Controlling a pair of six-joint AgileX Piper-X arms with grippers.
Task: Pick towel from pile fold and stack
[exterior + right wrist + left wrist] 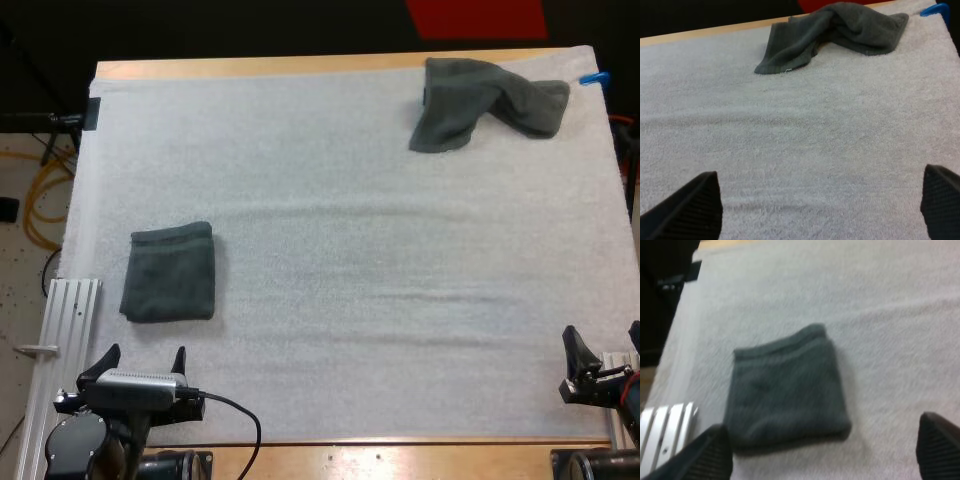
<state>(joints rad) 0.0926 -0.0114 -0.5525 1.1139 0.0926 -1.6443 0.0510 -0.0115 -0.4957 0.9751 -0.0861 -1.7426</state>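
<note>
Setting: wooden worktop (300, 66), with a white fleecy mat (350, 250) over most of it.

The left tool (145, 355) sits at the mat's near left edge. Its fingers are spread wide with nothing between them, so it is released. The right tool (603, 345) is at the near right edge, also spread and empty, and faces across bare mat toward the far side.

A folded dark grey-green towel (170, 272), a neat flat square, lies on the mat just ahead of the left tool and is not touching it. A crumpled dark grey-green towel (480, 100) sits in a loose hump at the mat's far right corner, well apart from both tools.

Progress, as judged: one towel looks finished and forms the base of the stack. The crumpled one has yet to be fetched, spread, folded and set on the square. That is roughly halfway if these two are the whole lot.
</note>
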